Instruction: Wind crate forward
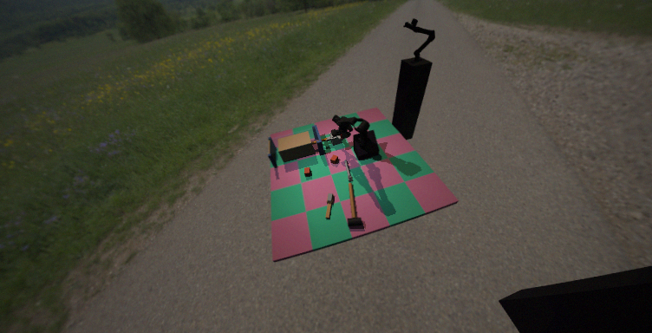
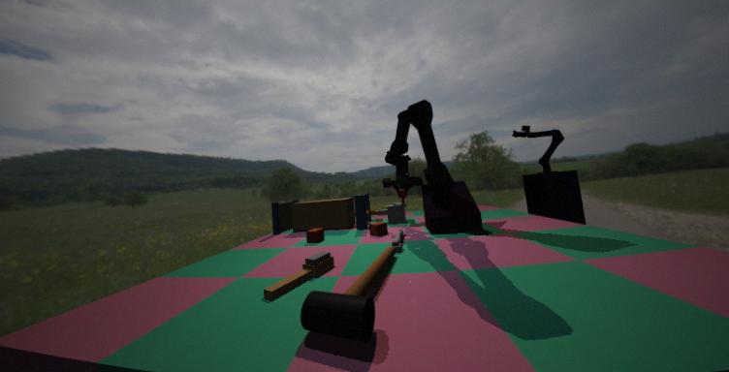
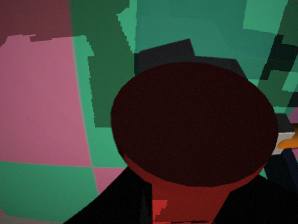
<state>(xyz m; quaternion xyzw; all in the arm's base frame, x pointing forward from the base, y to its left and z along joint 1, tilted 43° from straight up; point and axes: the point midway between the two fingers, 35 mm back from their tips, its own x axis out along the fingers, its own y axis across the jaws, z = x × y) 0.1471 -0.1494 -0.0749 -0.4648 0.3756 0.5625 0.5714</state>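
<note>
My gripper (image 1: 336, 138) (image 2: 402, 192) is shut on the red winch handle (image 2: 402, 197). In the wrist view its round, dark red end (image 3: 193, 123) fills the middle. I hold it upright just above the grey winch (image 2: 396, 213), whose dark top (image 3: 162, 56) peeks out behind the handle. The tan crate (image 1: 296, 144) (image 2: 322, 213) sits flat between the blue frame posts (image 1: 316, 139) (image 2: 362, 211). An orange strap (image 3: 286, 141) (image 1: 314, 140) runs from the crate toward the winch.
Two red blocks (image 1: 335, 159) (image 1: 307, 172) (image 2: 378, 228) (image 2: 314, 234) lie in front of the rack. A small hammer (image 1: 329, 205) (image 2: 299, 277), a long mallet (image 1: 352, 205) (image 2: 352, 297) and a grey tool (image 1: 348, 168) lie nearer. A black pillar (image 1: 410, 97) (image 2: 554, 197) stands behind.
</note>
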